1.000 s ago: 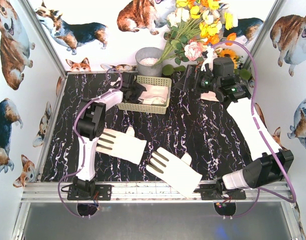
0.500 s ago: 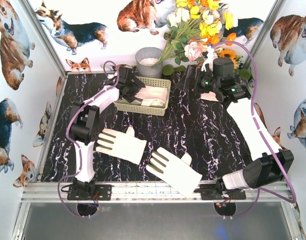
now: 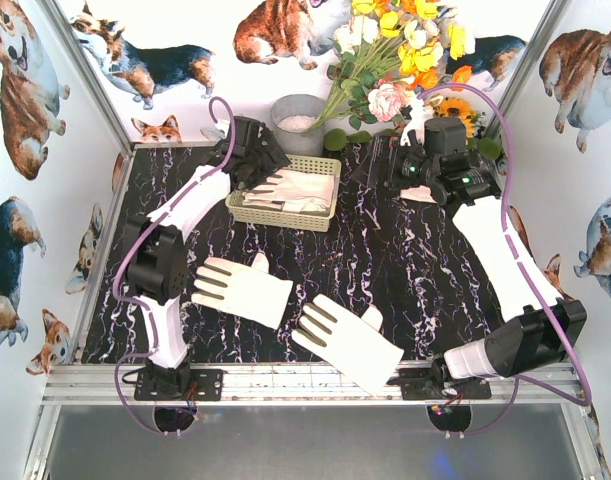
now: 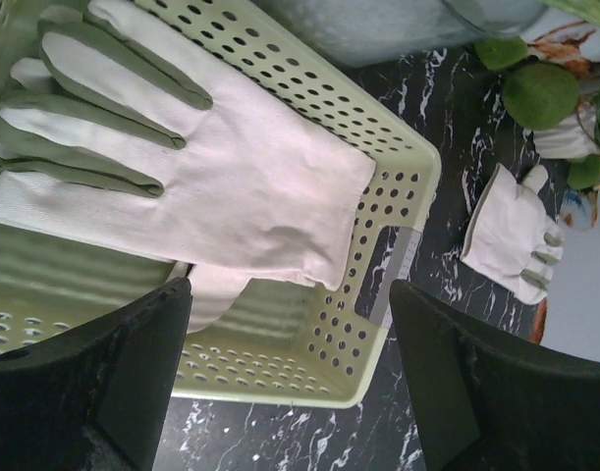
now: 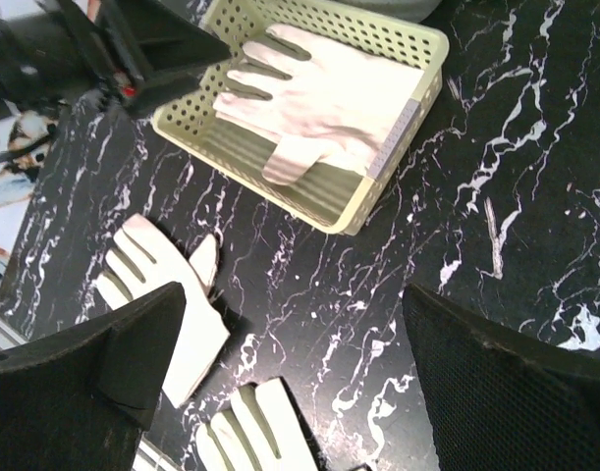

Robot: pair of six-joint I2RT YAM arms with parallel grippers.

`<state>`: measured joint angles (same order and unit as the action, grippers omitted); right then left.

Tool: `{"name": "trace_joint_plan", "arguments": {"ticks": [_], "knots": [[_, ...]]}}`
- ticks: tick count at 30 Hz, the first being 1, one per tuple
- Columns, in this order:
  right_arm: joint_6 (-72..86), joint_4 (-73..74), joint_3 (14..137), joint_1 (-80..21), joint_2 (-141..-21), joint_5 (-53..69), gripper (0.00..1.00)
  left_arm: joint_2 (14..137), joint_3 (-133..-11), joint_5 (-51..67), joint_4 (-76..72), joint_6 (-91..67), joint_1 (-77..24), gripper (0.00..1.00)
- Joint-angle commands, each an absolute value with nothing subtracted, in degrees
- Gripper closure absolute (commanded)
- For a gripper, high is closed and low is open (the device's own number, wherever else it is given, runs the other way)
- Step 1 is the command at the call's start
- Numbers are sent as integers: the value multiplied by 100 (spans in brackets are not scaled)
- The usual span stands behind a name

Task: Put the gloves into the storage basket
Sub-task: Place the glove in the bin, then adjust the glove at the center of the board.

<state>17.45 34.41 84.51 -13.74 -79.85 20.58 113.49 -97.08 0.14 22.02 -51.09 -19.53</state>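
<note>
Pale yellow perforated plastic basket (image 3: 281,213) by the black marbled worktop's (image 3: 405,270) far edge holds stacked cream-white, grey-patched fabric gloves (image 3: 300,187); two more gloves (image 3: 243,288) lie along the near edge. Left fingers (image 4: 83,392) and right fingers (image 5: 83,363) stand apart, empty.

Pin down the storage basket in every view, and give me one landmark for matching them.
Top external: the storage basket sits in the upper middle, just left of centre.
Left wrist: it fills the left and centre, seen close up.
Right wrist: it lies at the top centre, set at an angle.
Shared landmark: the glove lying in the basket, grey-patched fingers spread, shows in all three.
</note>
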Motion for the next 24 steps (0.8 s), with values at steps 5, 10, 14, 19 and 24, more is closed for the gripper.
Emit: {"name": "trace_joint_plan", "arguments": {"ticks": [5, 10, 14, 19, 24], "knots": [[1215, 4165, 8259, -1430, -7782, 1878, 10, 9859, -9128, -363, 2641, -3942, -2089, 23], [779, 5108, 8040, -1932, -7739, 1581, 13, 8664, -7960, -561, 2905, -3777, -2087, 19], [469, 5623, 7739, -2592, -7702, 1125, 15, 7845, -7092, -695, 3089, -3468, -2043, 16], [509, 5901, 7304, -3472, -7906, 802, 21, 7090, -6704, -1135, 3523, -2880, -1942, 10], [1012, 5786, 6907, -4076, -8328, 688, 26, 6473, -6596, -1286, 3880, -2778, -1868, 9]]}}
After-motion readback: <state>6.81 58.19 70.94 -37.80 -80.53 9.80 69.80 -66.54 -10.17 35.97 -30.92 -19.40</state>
